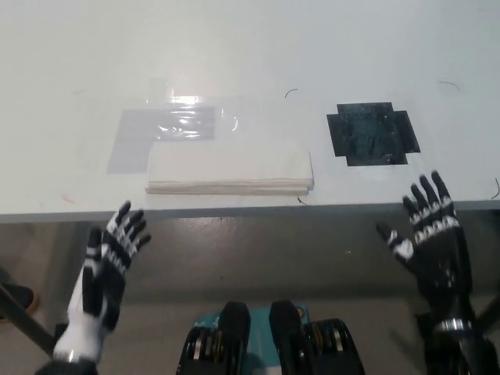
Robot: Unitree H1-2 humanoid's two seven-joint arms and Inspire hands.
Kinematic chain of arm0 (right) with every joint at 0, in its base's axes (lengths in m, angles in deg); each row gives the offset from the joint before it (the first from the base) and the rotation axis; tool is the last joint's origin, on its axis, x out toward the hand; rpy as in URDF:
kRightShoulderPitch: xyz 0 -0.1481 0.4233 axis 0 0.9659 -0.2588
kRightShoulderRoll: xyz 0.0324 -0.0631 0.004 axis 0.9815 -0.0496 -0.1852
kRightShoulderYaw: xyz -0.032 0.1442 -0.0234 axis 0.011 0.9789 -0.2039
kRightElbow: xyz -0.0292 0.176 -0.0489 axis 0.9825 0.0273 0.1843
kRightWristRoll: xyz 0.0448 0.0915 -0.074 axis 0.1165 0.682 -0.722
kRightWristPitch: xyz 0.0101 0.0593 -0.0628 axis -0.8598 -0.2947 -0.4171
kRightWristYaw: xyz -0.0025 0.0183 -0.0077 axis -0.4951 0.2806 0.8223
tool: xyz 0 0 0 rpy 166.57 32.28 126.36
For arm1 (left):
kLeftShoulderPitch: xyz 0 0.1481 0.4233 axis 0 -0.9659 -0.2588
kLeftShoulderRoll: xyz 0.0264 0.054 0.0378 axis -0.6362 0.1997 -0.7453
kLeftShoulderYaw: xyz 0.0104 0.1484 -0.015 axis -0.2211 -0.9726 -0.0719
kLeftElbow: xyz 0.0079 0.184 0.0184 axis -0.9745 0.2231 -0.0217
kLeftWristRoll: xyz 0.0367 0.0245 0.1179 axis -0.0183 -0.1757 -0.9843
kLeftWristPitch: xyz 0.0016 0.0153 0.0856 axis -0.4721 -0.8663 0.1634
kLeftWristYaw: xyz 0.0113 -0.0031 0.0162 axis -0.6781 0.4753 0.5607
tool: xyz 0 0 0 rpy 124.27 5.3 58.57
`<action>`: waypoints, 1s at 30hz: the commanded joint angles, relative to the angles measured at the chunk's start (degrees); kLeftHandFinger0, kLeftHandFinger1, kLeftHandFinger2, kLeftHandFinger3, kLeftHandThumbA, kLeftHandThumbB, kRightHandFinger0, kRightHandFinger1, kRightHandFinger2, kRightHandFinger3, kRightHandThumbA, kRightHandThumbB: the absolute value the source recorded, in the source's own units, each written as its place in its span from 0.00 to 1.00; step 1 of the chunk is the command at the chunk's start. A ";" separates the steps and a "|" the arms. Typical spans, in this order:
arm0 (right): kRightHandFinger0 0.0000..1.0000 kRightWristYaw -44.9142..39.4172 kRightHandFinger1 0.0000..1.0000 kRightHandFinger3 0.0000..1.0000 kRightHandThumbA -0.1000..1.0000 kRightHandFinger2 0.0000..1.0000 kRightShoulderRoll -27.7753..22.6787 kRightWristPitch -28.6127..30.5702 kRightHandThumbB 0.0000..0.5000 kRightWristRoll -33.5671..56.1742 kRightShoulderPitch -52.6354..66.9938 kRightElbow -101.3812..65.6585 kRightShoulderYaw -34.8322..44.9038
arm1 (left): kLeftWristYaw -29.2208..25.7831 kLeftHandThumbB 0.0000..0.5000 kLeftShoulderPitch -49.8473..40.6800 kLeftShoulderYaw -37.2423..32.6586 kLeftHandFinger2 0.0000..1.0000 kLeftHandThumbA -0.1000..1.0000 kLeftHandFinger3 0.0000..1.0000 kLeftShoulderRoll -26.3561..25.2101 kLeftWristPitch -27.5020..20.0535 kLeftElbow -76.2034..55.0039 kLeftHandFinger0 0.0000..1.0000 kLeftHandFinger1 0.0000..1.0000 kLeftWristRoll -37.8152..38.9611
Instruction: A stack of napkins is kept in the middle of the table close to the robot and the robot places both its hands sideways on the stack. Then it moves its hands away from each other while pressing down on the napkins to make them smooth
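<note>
You have both the white left hand [105, 273] and black right hand [432, 238] off the table, fingers spread, holding nothing, so the flat white napkin stack [229, 166] looks finished with or awaits another pass.

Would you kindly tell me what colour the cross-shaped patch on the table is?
Black, seen in the head view: the cross-shaped patch lies right of the white napkin stack.
</note>
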 commanded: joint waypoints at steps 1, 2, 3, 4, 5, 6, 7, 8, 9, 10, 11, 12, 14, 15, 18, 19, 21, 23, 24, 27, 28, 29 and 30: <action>1.00 -4.85 1.00 1.00 1.00 1.00 1.02 9.73 0.50 -12.15 9.28 -24.95 -9.84 | 5.34 0.55 -9.14 -5.31 1.00 1.00 1.00 -2.24 -13.71 -20.67 1.00 1.00 -10.47; 1.00 -4.69 1.00 1.00 1.00 1.00 1.13 9.73 0.48 -12.36 9.52 -24.05 -9.79 | 5.22 0.54 -9.15 -5.45 1.00 1.00 1.00 -2.30 -14.27 -19.40 1.00 1.00 -10.66; 1.00 -4.34 1.00 1.00 1.00 1.00 1.19 9.75 0.49 -12.96 9.58 -23.00 -9.78 | 4.90 0.53 -9.10 -5.52 1.00 1.00 1.00 -2.31 -14.85 -17.81 1.00 1.00 -11.24; 1.00 -3.65 1.00 1.00 1.00 1.00 1.07 9.75 0.50 -14.07 9.74 -22.56 -9.88 | 4.50 0.53 -9.14 -5.57 1.00 1.00 1.00 -2.29 -15.12 -16.93 1.00 1.00 -12.02; 1.00 -3.25 1.00 1.00 1.00 1.00 0.89 9.75 0.48 -14.69 10.17 -21.56 -10.00 | 3.88 0.51 -9.14 -5.69 1.00 1.00 1.00 -2.35 -15.94 -15.04 1.00 1.00 -13.72; 1.00 -2.94 1.00 1.00 1.00 1.00 0.76 9.75 0.48 -14.74 10.56 -21.32 -10.29 | 3.61 0.53 -9.35 -5.80 1.00 1.00 1.00 -2.38 -15.93 -14.50 1.00 1.00 -14.09; 1.00 -2.68 1.00 1.00 1.00 1.00 0.59 9.75 0.48 -14.72 11.08 -21.10 -10.60 | 3.26 0.53 -9.74 -5.97 1.00 1.00 1.00 -2.35 -15.85 -13.96 1.00 1.00 -14.43; 1.00 -2.40 1.00 1.00 1.00 1.00 0.46 9.75 0.44 -15.05 11.72 -19.89 -10.75 | 2.48 0.60 -9.77 -6.01 1.00 1.00 1.00 -2.41 -15.57 -11.75 1.00 1.00 -15.41; 1.00 -2.04 1.00 1.00 1.00 1.00 0.41 9.75 0.44 -15.51 12.03 -19.38 -10.90 | 2.08 0.60 -9.86 -6.04 1.00 1.00 1.00 -2.47 -15.68 -10.67 1.00 1.00 -15.72; 1.00 -1.72 1.00 1.00 1.00 1.00 0.28 9.75 0.45 -15.72 12.07 -18.21 -10.87 | 1.78 0.60 -9.79 -6.05 1.00 1.00 1.00 -2.43 -15.83 -9.20 1.00 1.00 -15.72; 1.00 -1.24 1.00 1.00 1.00 1.00 0.04 9.75 0.46 -15.99 12.46 -17.20 -11.05 | 1.60 0.63 -9.93 -6.08 1.00 1.00 1.00 -2.39 -15.55 -7.86 1.00 1.00 -15.33; 1.00 -0.97 1.00 1.00 1.00 1.00 -0.09 9.75 0.44 -16.11 12.62 -15.98 -10.98 | 1.64 0.64 -9.76 -5.96 1.00 1.00 1.00 -2.44 -15.07 -6.53 1.00 1.00 -14.53; 1.00 -0.32 1.00 1.00 1.00 1.00 -0.27 9.75 0.41 -16.48 12.74 -14.44 -10.91 | 1.97 0.63 -9.76 -5.73 1.00 1.00 1.00 -2.53 -14.44 -5.25 1.00 1.00 -12.71; 1.00 -0.14 1.00 1.00 1.00 1.00 -0.37 9.75 0.40 -16.54 12.66 -13.82 -10.87 | 1.96 0.63 -9.66 -5.58 1.00 1.00 1.00 -2.50 -14.22 -4.88 1.00 1.00 -12.22; 1.00 0.54 1.00 1.00 1.00 1.00 -0.39 9.75 0.39 -16.79 12.08 -11.70 -10.62 | 1.96 0.58 -9.71 -5.01 1.00 1.00 1.00 -2.44 -12.99 -4.16 1.00 1.00 -10.70; 1.00 0.40 1.00 1.00 1.00 1.00 -0.50 9.75 0.36 -16.63 12.13 -11.26 -10.59 | 2.04 0.57 -9.79 -4.95 1.00 1.00 1.00 -2.41 -12.52 -4.04 1.00 1.00 -10.34; 1.00 0.35 1.00 1.00 1.00 1.00 -0.69 9.75 0.33 -16.56 11.73 -10.32 -10.41 | 2.35 0.48 -9.57 -4.78 1.00 1.00 1.00 -2.54 -12.42 -3.62 1.00 1.00 -9.57; 1.00 0.32 1.00 1.00 1.00 1.00 -1.01 9.75 0.34 -16.33 11.32 -9.70 -10.22 | 2.15 0.45 -9.39 -4.68 1.00 1.00 1.00 -2.32 -12.27 -3.49 1.00 1.00 -9.75; 1.00 0.53 1.00 1.00 1.00 1.00 -0.97 9.75 0.35 -16.55 11.07 -9.18 -10.14 | 1.91 0.45 -9.28 -4.48 1.00 1.00 1.00 -2.35 -11.99 -3.39 1.00 1.00 -10.21; 1.00 0.53 1.00 1.00 1.00 1.00 -0.99 9.75 0.36 -16.33 10.50 -8.05 -10.12 | 1.54 0.48 -8.90 -4.01 1.00 1.00 1.00 -2.34 -11.63 -2.88 1.00 1.00 -10.66; 1.00 0.55 1.00 1.00 1.00 1.00 -1.06 9.75 0.36 -16.39 10.65 -7.98 -10.17 | 1.43 0.48 -9.02 -3.91 1.00 1.00 1.00 -2.27 -11.20 -2.92 1.00 1.00 -10.76; 1.00 0.72 1.00 1.00 1.00 1.00 -1.07 9.75 0.36 -16.51 10.60 -7.87 -10.18 | 1.39 0.48 -9.00 -3.82 1.00 1.00 1.00 -2.22 -10.88 -3.03 1.00 1.00 -10.85; 1.00 0.93 1.00 1.00 1.00 1.00 -1.06 9.75 0.37 -16.60 10.40 -7.66 -10.16 | 1.37 0.48 -8.87 -3.75 1.00 1.00 1.00 -2.22 -10.67 -3.10 1.00 1.00 -10.95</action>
